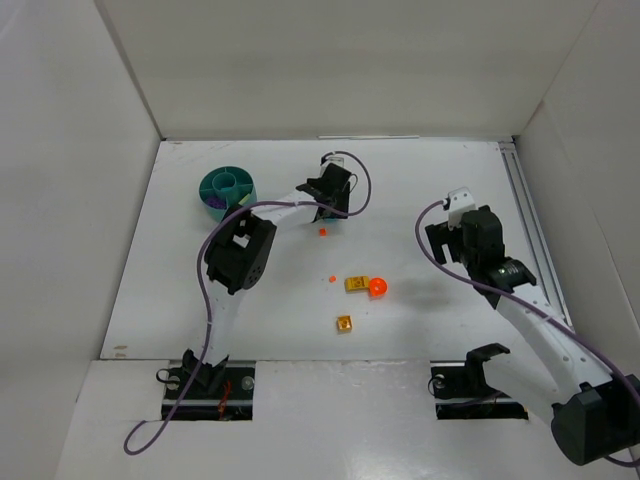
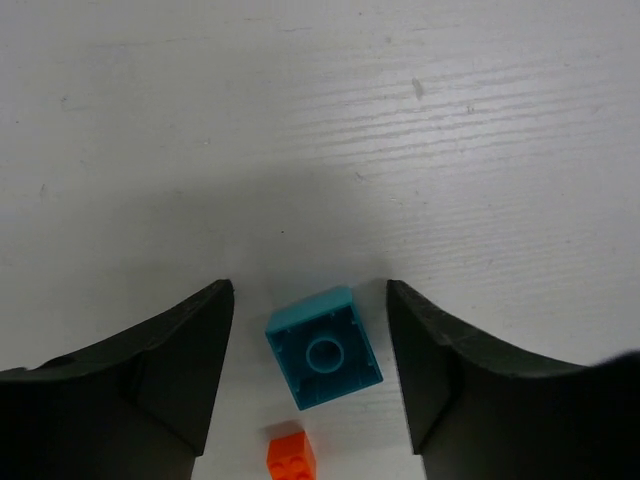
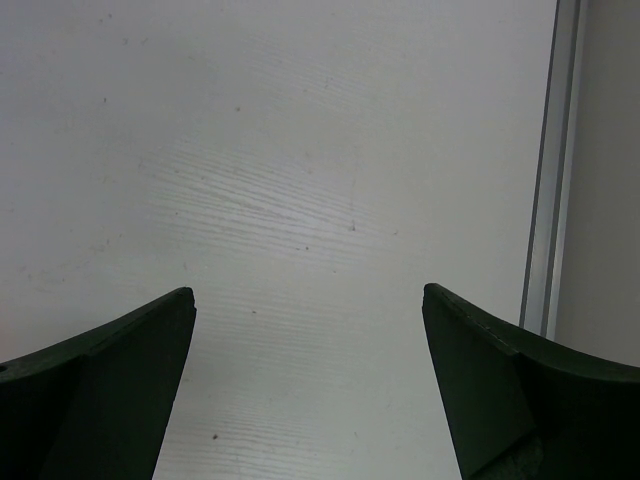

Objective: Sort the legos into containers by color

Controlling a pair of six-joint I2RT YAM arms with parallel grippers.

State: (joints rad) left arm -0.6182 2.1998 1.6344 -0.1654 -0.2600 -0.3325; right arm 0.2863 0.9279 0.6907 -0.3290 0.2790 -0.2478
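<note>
Two arms: bolted side by side at the near edge of the desk [image 1: 420, 180], a purple cable [image 1: 206, 268] looped along each.
Left jaws: stood open over the teal brick [image 2: 323, 347], one finger on either side with a gap on both; gripped nothing.
Right jaws: spread wide above bare desk, held nothing; hung close to the metal rail [image 3: 548, 200] at the desk's right edge.
Teal brick: lay flat on the desk between the left fingers [image 2: 150, 390], hollow side with its round tube turned up; sat to the right of the bowl [image 1: 204, 190], apart from it.
Small orange brick [image 2: 291, 455]: lay just beside the teal brick, on its near side, a thin gap between.
Bowl: round, teal, stood far left on the desk; purple bits in one compartment, lime in another.
Loose pieces: yellow-orange brick [image 1: 355, 284] touching an orange round piece [image 1: 378, 288] mid-desk; tiny orange bit [image 1: 331, 278] just left of them; yellow brick [image 1: 344, 323] nearer the bases.
Writing: brick faces too small to read.
In the way: left wrist hid most of the teal brick from the top camera.
</note>
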